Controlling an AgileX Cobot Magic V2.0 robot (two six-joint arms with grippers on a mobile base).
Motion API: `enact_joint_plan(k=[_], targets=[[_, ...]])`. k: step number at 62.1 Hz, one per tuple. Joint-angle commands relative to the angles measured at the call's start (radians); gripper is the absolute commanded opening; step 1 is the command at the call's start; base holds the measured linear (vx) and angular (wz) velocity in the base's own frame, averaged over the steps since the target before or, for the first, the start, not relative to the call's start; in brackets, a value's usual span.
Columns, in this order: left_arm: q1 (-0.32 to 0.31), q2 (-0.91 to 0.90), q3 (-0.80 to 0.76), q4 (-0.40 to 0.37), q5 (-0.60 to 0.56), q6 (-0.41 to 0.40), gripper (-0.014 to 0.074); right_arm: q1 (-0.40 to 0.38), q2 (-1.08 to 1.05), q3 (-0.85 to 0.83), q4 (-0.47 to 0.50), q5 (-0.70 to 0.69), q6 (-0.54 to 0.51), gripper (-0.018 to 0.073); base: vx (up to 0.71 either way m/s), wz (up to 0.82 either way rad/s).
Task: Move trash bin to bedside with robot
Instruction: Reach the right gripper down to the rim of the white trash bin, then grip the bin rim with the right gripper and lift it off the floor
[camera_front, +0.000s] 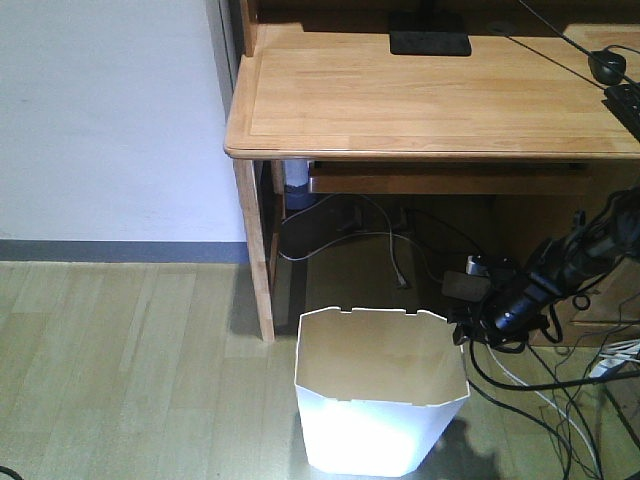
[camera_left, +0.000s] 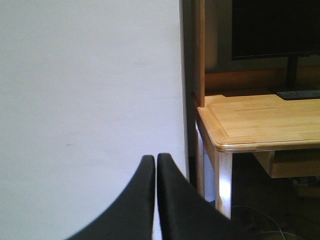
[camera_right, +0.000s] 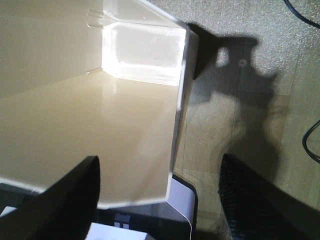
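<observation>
a: nearest first. right gripper (camera_right: 160, 200)?
b: fingers (camera_right: 65, 200) spread wide, astride the rim of the trash bin (camera_front: 372, 440). one sits inside, the other outside over the floor, with the thin wall between them. not closed on it. whether either finger touches the wall, i cannot tell.
a: left gripper (camera_left: 155, 172)?
b: fingers pressed together, nothing between them. held high, facing the wall (camera_left: 75, 100) beside the desk corner.
a: where is the bin?
b: upright on the floor (camera_front: 130, 360), just in front of the desk (camera_front: 420, 100), near its left leg. right arm (camera_front: 545, 280) reaches its rim from the right.
a: progress?
b: early, i judge. no bed in any view. the clamp, the move and the whole run to the bedside are left.
a: materials?
b: bin is thin glossy plastic, white outside, cream inside, with faceted walls and a notched rim, tapering down. probably flexes under a pinch. floor is pale wood-look planks with a dull sheen. beyond, the desk is light varnished wood with a rounded edge, and dark cables (camera_front: 530, 390) are tangled beneath it. farthest is the plain white wall with grey skirting.
</observation>
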Motion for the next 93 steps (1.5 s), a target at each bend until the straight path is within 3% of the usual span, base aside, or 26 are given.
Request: enact_joint_plan(k=[1, 33, 43, 52, 54, 58, 71, 84, 93], targets=[[-0.006, -0.008, 0.012, -0.009, -0.074, -0.014, -0.0006, -0.003, -0.001, -0.066, 0.008, 0.007, -0.012, 0.0469, 0.0, 0.0], [-0.006, -0.008, 0.012, -0.009, -0.074, -0.014, -0.0006, -0.003, 0.315, -0.417, -0.023, 0.065, 0.027, 0.0428, 0.0, 0.0], [-0.006, -0.008, 0.012, -0.009, -0.074, -0.014, -0.0006, -0.003, 0.383, -0.511, -0.118, 0.121, 0.13, 0.0295, 0.0, 0.0], [-0.006, -0.008, 0.012, -0.009, -0.074, -0.014, -0.0006, -0.003, 0.414, -0.591, -0.164, 0.251, 0.173, 0.0025, 0.0, 0.0], [-0.006, -0.008, 0.012, -0.009, -0.074, -0.014, -0.0006, -0.003, 0.414, -0.599, -0.149, 0.268, 0.169, -0.0015, 0.0, 0.0], [-0.006, -0.008, 0.012, -0.009, -0.074, -0.014, -0.0006, -0.004, 0.405, -0.607, -0.096, 0.295, 0.133, -0.0013, 0.0, 0.0], [-0.006, -0.008, 0.012, -0.009, -0.074, -0.014, -0.0006, -0.024, 0.335, -0.564, 0.144, 0.403, -0.131, -0.0004, 0.0, 0.0], [-0.006, -0.008, 0.012, -0.009, -0.074, -0.014, -0.0006, -0.066, 0.155, -0.297, 0.371, 0.308, -0.333, -0.0003, 0.0, -0.02], [-0.006, -0.008, 0.012, -0.009, -0.074, -0.014, -0.0006, -0.11, 0.002, -0.085, 0.464, 0.244, -0.47, -0.0003, 0.0, 0.0]])
